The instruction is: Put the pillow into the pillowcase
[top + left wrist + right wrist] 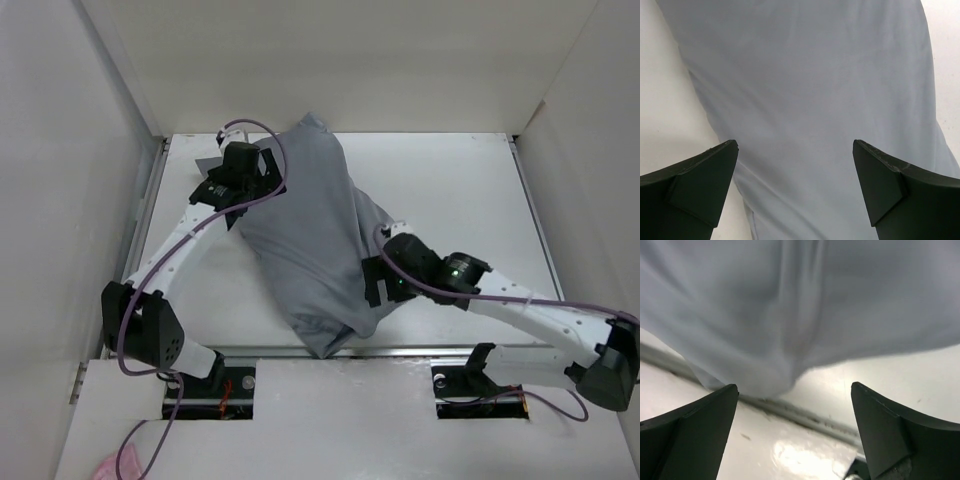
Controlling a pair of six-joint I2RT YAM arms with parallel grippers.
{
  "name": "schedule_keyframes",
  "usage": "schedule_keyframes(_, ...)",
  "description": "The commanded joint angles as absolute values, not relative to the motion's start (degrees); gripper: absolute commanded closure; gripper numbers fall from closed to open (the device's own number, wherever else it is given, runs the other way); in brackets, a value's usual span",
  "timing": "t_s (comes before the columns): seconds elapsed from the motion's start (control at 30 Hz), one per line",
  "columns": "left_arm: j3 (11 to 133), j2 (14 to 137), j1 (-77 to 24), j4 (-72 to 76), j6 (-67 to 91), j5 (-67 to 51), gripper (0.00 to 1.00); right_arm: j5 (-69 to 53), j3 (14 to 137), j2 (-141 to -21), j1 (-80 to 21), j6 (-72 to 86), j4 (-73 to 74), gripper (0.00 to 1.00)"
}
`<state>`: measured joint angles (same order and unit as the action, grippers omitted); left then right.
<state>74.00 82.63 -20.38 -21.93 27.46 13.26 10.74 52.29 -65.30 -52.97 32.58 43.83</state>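
Grey pillowcase (315, 240) bulges full, no cream pillow showing: insertion looks done, maybe the opening left to tidy. Its near corner overlaps the near edge. Right gripper (378, 282) beside it, jaws apart. Left gripper (262, 180) toward the far-left corner, jaws apart. Room toward the right edge.

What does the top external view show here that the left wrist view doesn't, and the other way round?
Only top external: the whole grey pillowcase, bulky, lying diagonally on the table, with the left end effector at its far-left edge and the right end effector at its near-right side. Only left wrist: the left end effector's fingers spread wide, nothing between them, over smooth fabric. Both: grey pillowcase fabric and some white table surface.
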Motion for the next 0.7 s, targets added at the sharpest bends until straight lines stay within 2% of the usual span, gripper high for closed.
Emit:
schedule_keyframes(0.0, 75.3, 80.3, -20.0, -20.6, 26.7, 11.8, 0.00, 24.1, 60.5, -62.5, -53.5, 32.4, 47.7, 0.00)
schedule_keyframes(0.13, 70.0, 71.7, -20.0, -16.8, 29.3, 11.8, 0.00, 35.5, 64.5, -61.9, -53.0, 34.5, 41.8, 0.00)
schedule_keyframes(0.23, 62.6, 62.4, -20.0, -12.9, 32.7, 14.2, 0.00, 37.4, 65.2, -61.3, -44.8, 33.1, 31.5, 0.00)
schedule_keyframes(0.3, 59.6, 56.4, -20.5, -10.6, 33.2, 14.8, 0.00, 30.2, 66.0, -62.7, -34.2, 30.8, 26.2, 0.00)
schedule_keyframes(0.37, 57.0, 53.3, -21.5, -10.5, 33.2, 18.3, 0.00, 25.3, 67.7, -65.8, -28.6, 26.6, 19.4, 0.00)
schedule_keyframes(0.43, 56.5, 50.5, -22.9, -11.2, 33.7, 21.2, 0.00, 17.7, 73.0, -69.4, -22.7, 24.5, 18.6, 0.00)
schedule_keyframes(0.53, 55.7, 49.7, -22.9, -13.4, 34.5, 24.0, 0.00, 11.3, 79.1, -76.6, -20.0, 20.4, 22.4, 0.00)
schedule_keyframes(0.67, 56.9, 51.2, -22.9, -16.2, 34.5, 24.6, 0.00, 8.0, 78.0, -79.5, -19.5, 19.9, 20.7, 0.00)
